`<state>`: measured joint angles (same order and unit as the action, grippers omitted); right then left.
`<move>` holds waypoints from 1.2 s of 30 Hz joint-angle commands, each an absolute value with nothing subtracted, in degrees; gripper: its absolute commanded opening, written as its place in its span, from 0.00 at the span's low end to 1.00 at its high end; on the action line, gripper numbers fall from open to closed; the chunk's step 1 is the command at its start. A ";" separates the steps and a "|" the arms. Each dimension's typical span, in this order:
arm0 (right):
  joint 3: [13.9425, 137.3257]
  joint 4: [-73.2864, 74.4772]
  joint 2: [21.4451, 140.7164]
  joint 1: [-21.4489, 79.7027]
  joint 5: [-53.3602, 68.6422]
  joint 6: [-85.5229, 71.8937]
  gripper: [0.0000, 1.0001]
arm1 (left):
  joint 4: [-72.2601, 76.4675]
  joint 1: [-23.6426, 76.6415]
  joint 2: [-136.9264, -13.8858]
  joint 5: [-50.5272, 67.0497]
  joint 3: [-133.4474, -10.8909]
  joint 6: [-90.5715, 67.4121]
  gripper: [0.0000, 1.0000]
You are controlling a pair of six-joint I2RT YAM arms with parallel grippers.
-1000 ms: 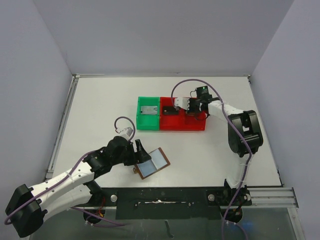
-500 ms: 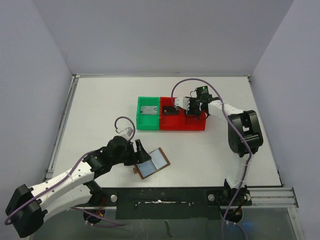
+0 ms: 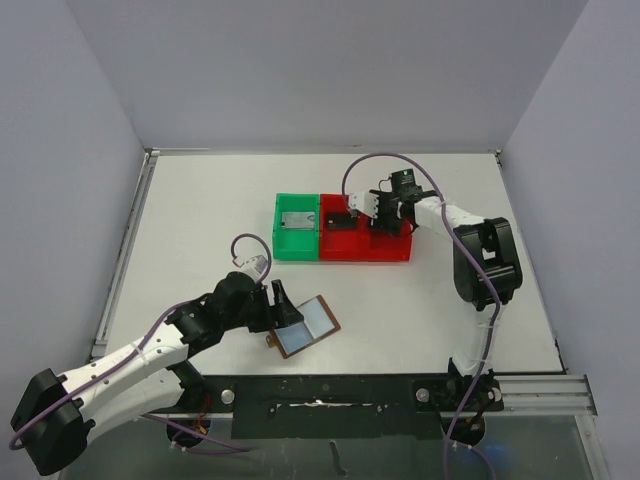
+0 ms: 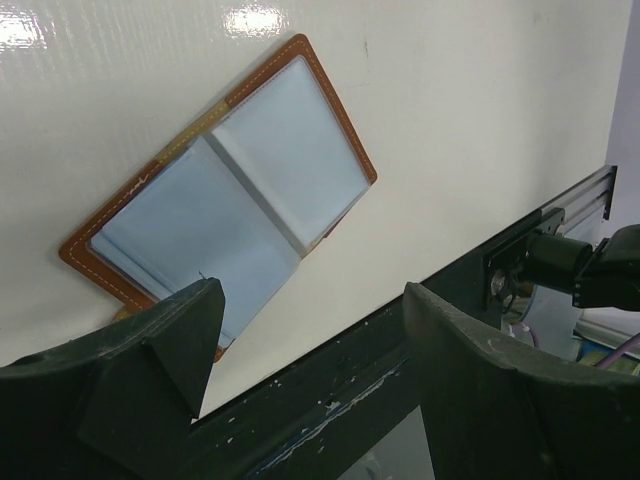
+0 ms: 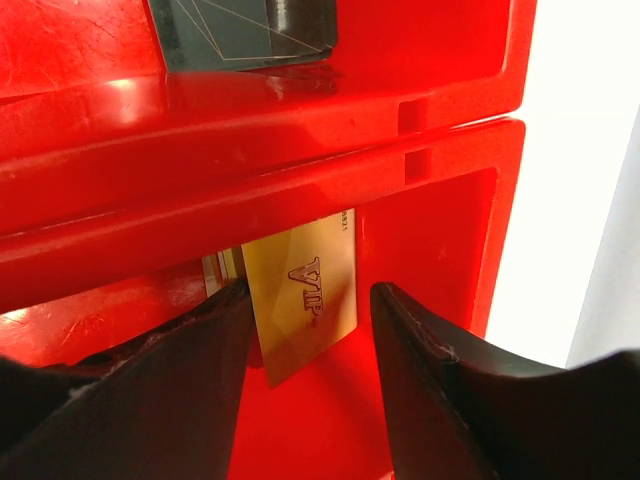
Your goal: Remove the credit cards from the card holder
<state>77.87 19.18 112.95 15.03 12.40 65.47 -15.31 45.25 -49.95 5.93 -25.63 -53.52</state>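
red bin (image 5: 440,90) fills most of the frame: glossy plastic, with a thick divider wall across it making two compartments. far compartment: dark grey card (image 5: 240,30) lying flat, cut off by the top of the frame. near compartment: gold credit card (image 5: 305,290), "vip" on its face, skewed to the bin walls, far end up against the divider. a pale edge (image 5: 215,268) shows just beside it on the frame's left, mostly hidden; cannot tell what it is. right gripper (image 5: 310,300) sits over the near compartment, dark fingers (image 5: 440,400) parted either side of the gold card. a strip of red floor shows between the card and the frame-right finger. white table (image 5: 570,150) lies beyond the bin's side wall.
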 commanded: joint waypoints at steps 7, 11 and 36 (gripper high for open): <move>81.02 20.91 113.05 14.79 13.09 63.70 0.54 | -13.75 44.75 -49.48 7.83 -26.17 -53.35 0.71; 80.99 20.72 111.98 14.70 13.74 62.84 0.57 | -13.12 44.57 -50.02 7.71 -26.72 -53.76 0.71; 72.85 11.23 95.24 13.55 21.68 47.97 0.61 | -15.08 43.51 -46.80 5.77 -26.48 -58.43 0.72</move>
